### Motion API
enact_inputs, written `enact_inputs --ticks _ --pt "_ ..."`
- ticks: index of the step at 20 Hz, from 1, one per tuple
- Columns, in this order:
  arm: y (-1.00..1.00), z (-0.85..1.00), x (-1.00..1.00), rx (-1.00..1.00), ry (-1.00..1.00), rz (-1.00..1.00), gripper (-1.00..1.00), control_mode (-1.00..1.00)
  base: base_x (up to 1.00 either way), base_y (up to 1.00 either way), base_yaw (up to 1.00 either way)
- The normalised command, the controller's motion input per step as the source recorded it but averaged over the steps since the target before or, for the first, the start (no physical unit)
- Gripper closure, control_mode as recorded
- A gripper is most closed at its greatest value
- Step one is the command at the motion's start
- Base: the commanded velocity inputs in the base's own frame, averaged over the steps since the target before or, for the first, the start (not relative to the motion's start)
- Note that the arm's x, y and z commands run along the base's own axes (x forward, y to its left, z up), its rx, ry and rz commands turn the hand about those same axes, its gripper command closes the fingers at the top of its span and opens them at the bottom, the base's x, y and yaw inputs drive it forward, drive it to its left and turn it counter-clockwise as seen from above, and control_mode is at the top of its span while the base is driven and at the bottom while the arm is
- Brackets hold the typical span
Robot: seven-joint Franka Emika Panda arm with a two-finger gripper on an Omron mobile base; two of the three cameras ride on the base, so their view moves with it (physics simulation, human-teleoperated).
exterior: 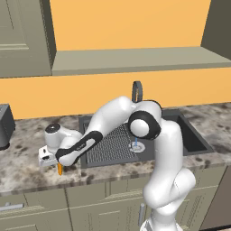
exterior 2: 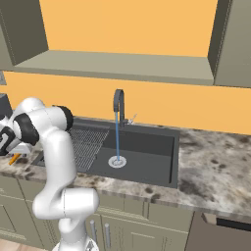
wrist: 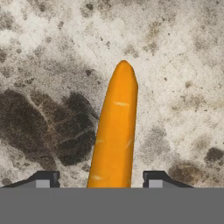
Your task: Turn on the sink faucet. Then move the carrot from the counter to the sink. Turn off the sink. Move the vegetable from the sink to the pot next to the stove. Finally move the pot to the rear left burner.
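Water runs from the sink faucet (exterior 2: 118, 104) into the sink (exterior 2: 142, 147) while your gripper (wrist: 103, 178) straddles the carrot (wrist: 114, 131) on the table (exterior: 27, 162), at nine o'clock of the basin. Its jaws stand apart, nothing yet pinched. Close off-centre and the tapered carrot may squirt free.

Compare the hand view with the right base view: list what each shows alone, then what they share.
Hand view alone: the gripper with its jaws astride the carrot, a gap showing on each side.

Right base view alone: the sink faucet running a stream of water into the sink, with the ribbed drainer.

Shared: the carrot lying on the speckled counter.
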Motion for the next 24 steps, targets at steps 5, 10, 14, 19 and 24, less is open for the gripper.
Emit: enact_inputs --ticks 5,10,14,19,24 --pt "-0.07 -0.43 0.07 0.09 -0.09 0.00 1.00 -1.00 0.00 0.00 0.00" --pt "-0.10 -0.09 0.18 0.10 -0.01 0.00 1.00 -1.00 0.00 0.00 0.00" --pt "-0.29 0.11 0.07 0.05 0.00 0.01 1.00 -1.00 0.00 0.00 0.00" --pt "-0.38 0.38 0.00 0.01 -0.02 0.00 1.00 -1.00 0.00 0.00 0.00" --pt "-0.43 0.75 -0.09 0.00 -0.02 0.00 1.00 -1.00 0.00 0.00 0.00"
